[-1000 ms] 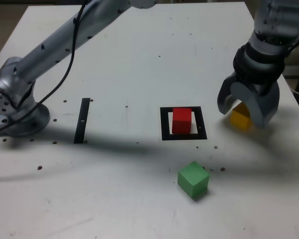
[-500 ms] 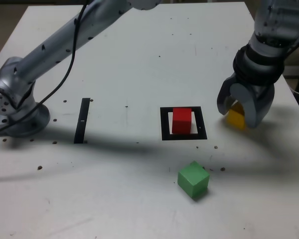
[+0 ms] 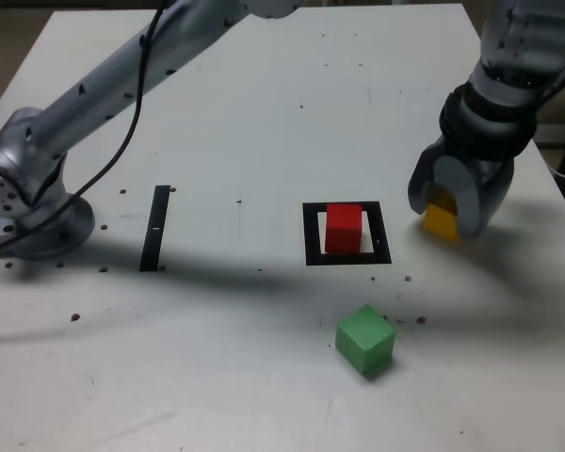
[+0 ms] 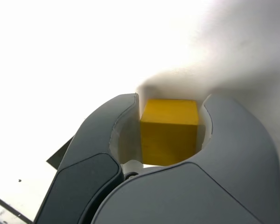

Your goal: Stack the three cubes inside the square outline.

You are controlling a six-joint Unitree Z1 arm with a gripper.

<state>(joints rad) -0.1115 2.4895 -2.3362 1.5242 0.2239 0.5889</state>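
Green cube (image 3: 365, 339) nearest the exterior camera: matte, plain, slightly bigger than the other two, corner turned toward the camera, on the white table (image 3: 217, 377). Next, square outline (image 3: 314, 256): black frame, white centre, red cube (image 3: 343, 229) inside, solid red, upright, sides roughly in line with the frame. Narrow black strip (image 3: 155, 229) on the exterior view's left, well apart. Yellow cube (image 4: 169, 133) to the exterior view's right of the outline, outside it, matte yellow-orange, partly hidden by the gripper (image 4: 171, 98). Fingers closed in on the yellow cube, one each side, holding it; opening about cube-wide. Count: three cubes, one per colour; one outline, one cube in it; one strip.
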